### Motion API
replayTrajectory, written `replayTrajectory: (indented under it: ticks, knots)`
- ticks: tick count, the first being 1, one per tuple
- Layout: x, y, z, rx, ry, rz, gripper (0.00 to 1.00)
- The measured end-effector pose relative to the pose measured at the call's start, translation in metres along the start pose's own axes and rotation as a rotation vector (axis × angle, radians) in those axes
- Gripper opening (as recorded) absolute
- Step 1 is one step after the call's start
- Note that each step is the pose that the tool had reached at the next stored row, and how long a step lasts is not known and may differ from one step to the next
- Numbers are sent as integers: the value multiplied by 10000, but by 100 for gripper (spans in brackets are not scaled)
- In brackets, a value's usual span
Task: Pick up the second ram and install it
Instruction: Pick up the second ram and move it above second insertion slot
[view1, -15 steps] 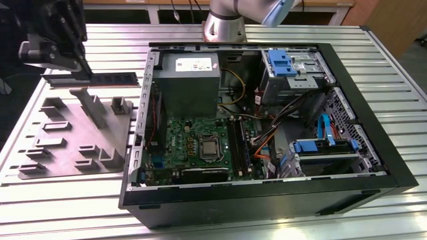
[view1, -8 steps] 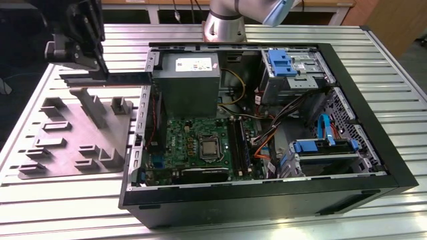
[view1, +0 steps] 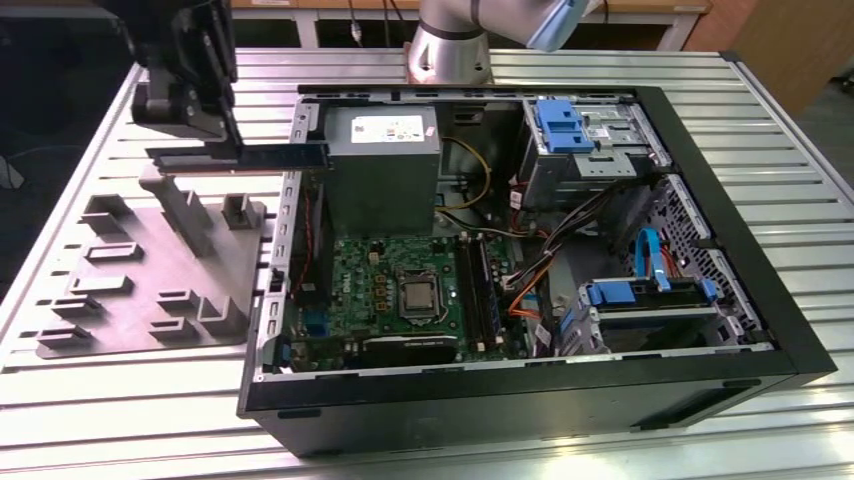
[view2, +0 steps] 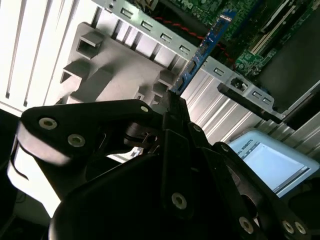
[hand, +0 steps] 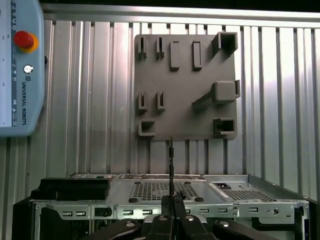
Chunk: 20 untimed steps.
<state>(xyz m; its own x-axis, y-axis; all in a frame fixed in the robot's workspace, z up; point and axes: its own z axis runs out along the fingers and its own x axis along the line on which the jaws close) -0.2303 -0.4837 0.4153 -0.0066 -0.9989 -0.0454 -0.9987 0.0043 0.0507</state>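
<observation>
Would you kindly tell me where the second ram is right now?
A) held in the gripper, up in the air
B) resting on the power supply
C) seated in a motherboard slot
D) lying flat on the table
A: the gripper is shut on the second ram, which hangs near the grey tray, at the exterior view's left of the open case.

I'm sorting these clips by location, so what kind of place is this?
Probably a robotics lab or assembly test cell: an open computer case sits on a ribbed metal table beside a grey fixture plate, a teach pendant lies nearby, and the gripper is shut on the second ram.
</observation>
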Motion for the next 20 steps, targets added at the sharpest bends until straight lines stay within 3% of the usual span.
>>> replayTrajectory:
  ticks: [12, 20]
  knots:
    - [0, -368, -19, -10, 0, 1, 12]
    - [0, -567, -29, -10, 0, 0, 12]
